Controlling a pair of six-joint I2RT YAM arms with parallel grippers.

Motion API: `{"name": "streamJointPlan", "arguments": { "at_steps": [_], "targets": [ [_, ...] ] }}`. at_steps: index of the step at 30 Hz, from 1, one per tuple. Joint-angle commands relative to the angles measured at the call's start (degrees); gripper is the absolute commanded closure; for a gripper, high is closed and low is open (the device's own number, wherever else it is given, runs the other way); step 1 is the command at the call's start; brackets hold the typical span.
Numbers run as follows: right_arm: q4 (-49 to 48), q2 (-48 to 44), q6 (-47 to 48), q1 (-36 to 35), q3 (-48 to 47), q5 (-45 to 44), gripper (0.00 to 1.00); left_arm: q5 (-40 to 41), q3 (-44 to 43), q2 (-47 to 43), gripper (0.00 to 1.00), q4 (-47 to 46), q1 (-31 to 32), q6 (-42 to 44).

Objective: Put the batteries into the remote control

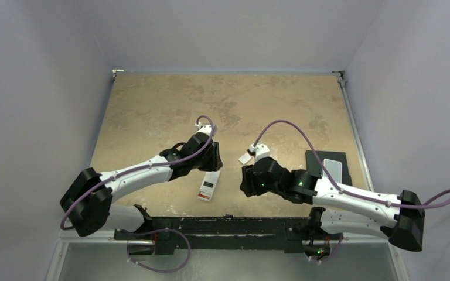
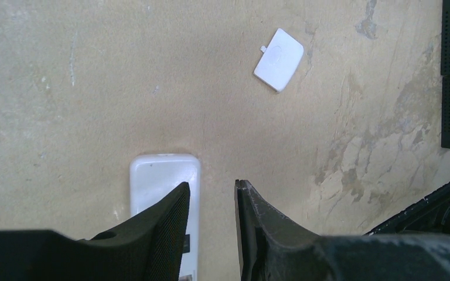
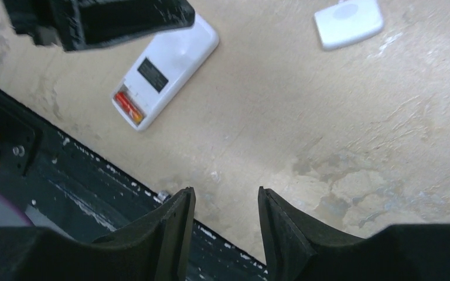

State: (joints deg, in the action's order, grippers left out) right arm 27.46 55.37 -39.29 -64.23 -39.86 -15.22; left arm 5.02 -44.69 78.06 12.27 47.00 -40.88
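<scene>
Remote control apparently loaded, cover off.
Red batteries are seen seated in the open compartment of the remote, which lies back-up near the table's near edge, between the arms; the white cover lies well apart. The left gripper is narrowly parted over the remote and the right gripper is spread; both are empty. A mottled tan tabletop is enclosed by pale walls.

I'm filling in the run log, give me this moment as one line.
remote: face down | batteries: in its open slot | cover: off, lying apart | left fingers: open over remote | right fingers: open, empty
</scene>
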Motion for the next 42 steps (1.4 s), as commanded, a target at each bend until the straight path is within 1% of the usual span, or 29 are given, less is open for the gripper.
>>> {"name": "streamJointPlan", "arguments": {
  "at_steps": [1,4,7,10,19,23,25,33,42],
  "targets": [
    [1.0,3.7,2.5,-0.2,-3.4,5.3,0.48,2.3,2.3,-5.0,0.66,1.9,-0.1,0.4],
    [0.4,5.5,3.9,-0.2,-3.5,7.7,0.48,2.6,3.7,-7.7,0.65,3.1,-0.1,0.1],
    [-1.2,7.6,7.2,-0.2,-3.7,10.4,0.49,3.2,5.0,-10.7,0.65,4.2,-0.1,-0.2],
    [-2.4,10.5,9.0,-0.3,-3.9,14.3,0.51,3.9,6.4,-13.7,0.63,5.2,-0.1,-0.8],
    [-5.1,18.0,12.6,-1.4,-6.0,20.8,0.55,5.3,10.7,-24.5,0.57,9.6,-0.2,-4.7],
    [-4.5,22.0,13.8,-4.1,-7.9,20.3,0.55,5.6,10.9,-29.2,0.53,12.2,-0.2,-5.9],
    [-4.0,24.1,14.2,-5.5,-9.0,19.7,0.54,6.0,10.1,-30.7,0.50,14.4,-0.2,-5.9],
    [-2.7,30.1,14.9,-9.3,-12.3,16.5,0.54,7.7,7.2,-36.4,0.43,21.0,-0.2,-6.1],
    [0.0,36.3,15.1,-12.0,-16.0,12.3,0.54,8.4,5.1,-39.6,0.41,24.5,-0.2,-6.3]
  ]
}}
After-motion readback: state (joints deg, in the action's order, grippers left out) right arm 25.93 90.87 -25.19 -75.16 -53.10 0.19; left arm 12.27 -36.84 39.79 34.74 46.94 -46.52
